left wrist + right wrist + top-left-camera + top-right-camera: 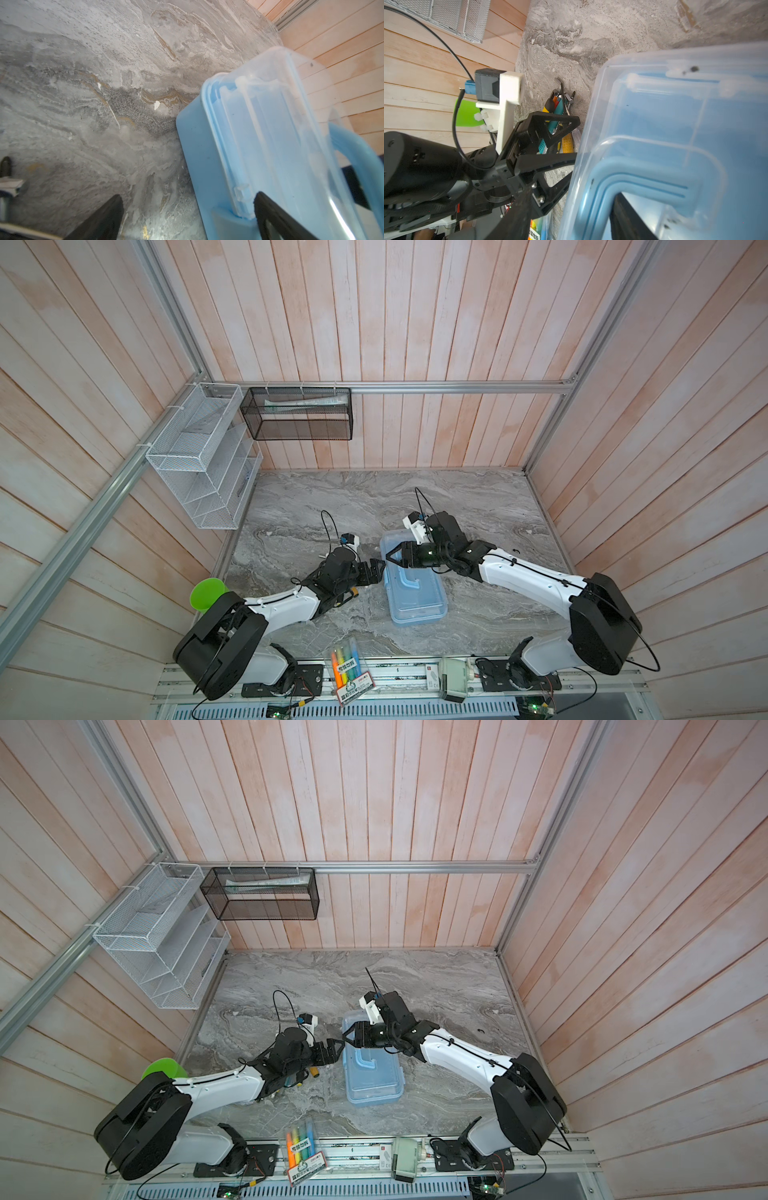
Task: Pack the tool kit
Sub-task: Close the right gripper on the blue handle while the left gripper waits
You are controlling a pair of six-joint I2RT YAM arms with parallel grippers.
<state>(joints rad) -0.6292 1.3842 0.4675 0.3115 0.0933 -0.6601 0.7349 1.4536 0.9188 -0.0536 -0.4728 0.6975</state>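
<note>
The tool kit's light-blue case [419, 597] [374, 1081] lies in the middle of the marble table, with its clear lid [276, 128] [675, 116] on it and its blue handle [643, 176] raised on top. My left gripper [381, 570] [188, 196] is open at the case's left long side, one finger over the lid and the other over the table. My right gripper [388, 560] [573, 193] is open across the same lid edge, one finger inside the handle loop. Screwdrivers and hex keys [559, 104] lie in a heap beside the case, under my left wrist.
A pack of highlighter pens [348, 668] lies at the table's front edge. A green cup [206, 592] stands at the left behind my left arm. A white wire rack [199, 456] and a black mesh basket [297, 414] hang on the walls.
</note>
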